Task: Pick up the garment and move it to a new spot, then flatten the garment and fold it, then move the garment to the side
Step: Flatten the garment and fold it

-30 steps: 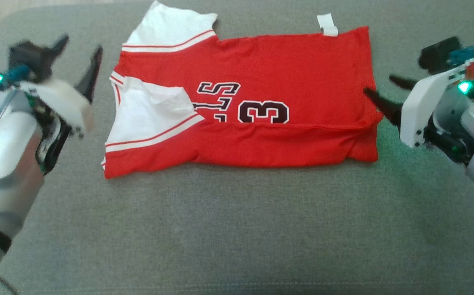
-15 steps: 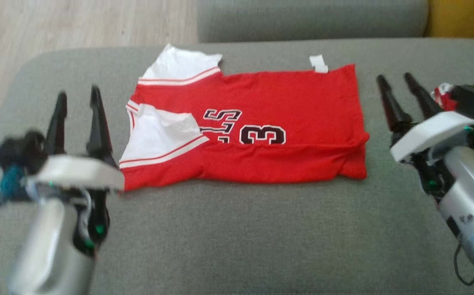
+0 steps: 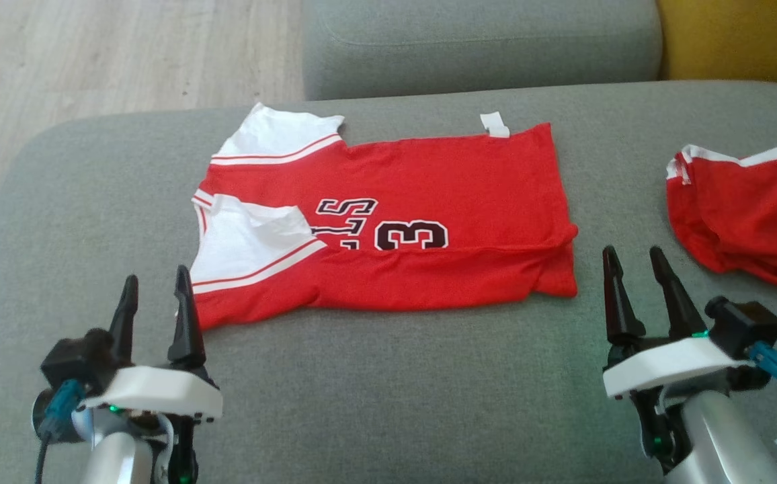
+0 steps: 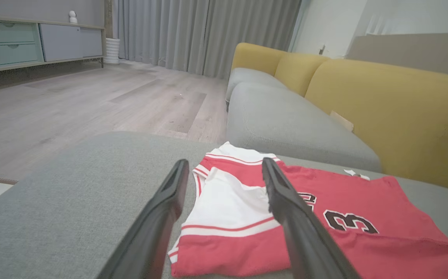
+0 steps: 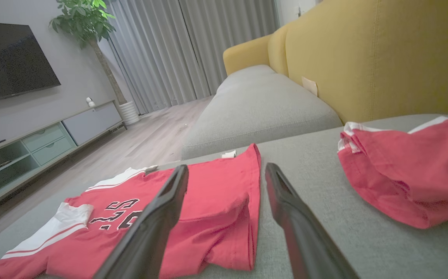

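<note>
The red jersey (image 3: 388,228) lies flat in the middle of the grey seat cushion (image 3: 388,403), collar end toward 9 o'clock and hem toward 3 o'clock in the head view. Its near long edge is turned up over the body in 1 lengthwise fold that cuts across the bottom of the "3". The near white sleeve (image 3: 247,235) is tucked in over the chest, while the far sleeve (image 3: 281,134) juts out at 11 o'clock. The move and the flattening look done and the folding about half done. The far side, any crosswise fold and the shift to the side appear to remain.

The left gripper (image 3: 156,274) hovers just beside the jersey's 7 o'clock corner, its 2 fingers spread wide and holding nothing. The right gripper (image 3: 631,250) stands near the 4 o'clock corner, apart from the cloth and likewise wide open and empty.

At 3 o'clock from the jersey, well apart from it, a smaller red garment with white trim (image 3: 745,215) sits crumpled on the same cushion — not part of this job. A second grey cushion (image 3: 482,47) and a yellow backrest (image 3: 738,40) lie at 12 to 1 o'clock, with wooden floor (image 3: 93,60) at 10 o'clock.
</note>
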{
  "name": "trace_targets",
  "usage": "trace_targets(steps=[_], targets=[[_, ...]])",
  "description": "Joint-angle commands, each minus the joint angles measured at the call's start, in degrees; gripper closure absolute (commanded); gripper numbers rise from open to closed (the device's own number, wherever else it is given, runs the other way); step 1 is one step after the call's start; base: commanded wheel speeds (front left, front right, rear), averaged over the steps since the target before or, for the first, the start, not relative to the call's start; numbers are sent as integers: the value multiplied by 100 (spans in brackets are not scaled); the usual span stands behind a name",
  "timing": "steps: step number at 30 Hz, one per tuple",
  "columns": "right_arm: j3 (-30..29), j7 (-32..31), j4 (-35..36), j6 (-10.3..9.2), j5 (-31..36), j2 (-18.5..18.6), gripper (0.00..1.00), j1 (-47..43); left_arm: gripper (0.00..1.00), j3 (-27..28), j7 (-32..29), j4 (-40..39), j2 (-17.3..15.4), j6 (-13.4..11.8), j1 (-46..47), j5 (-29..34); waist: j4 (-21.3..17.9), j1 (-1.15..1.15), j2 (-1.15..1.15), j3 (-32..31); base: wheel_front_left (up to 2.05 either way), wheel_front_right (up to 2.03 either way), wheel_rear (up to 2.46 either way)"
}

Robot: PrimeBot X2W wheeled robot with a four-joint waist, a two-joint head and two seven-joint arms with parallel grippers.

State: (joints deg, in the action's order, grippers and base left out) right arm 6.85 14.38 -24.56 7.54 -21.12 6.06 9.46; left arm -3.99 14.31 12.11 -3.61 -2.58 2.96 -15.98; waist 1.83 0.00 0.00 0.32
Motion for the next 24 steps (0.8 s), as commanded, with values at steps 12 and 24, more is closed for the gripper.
trace_targets(steps=[12,24], targets=[[72,16,528,-5,350,-208,0,271,0,458,69,1107,-28,-54,731,722,-323,0,0,436,0,0,0],[134,-120,719,-5,342,-228,0,318,0,542,-115,3121,-277,-418,1589,803,-460,0,0,696,0,0,0]])
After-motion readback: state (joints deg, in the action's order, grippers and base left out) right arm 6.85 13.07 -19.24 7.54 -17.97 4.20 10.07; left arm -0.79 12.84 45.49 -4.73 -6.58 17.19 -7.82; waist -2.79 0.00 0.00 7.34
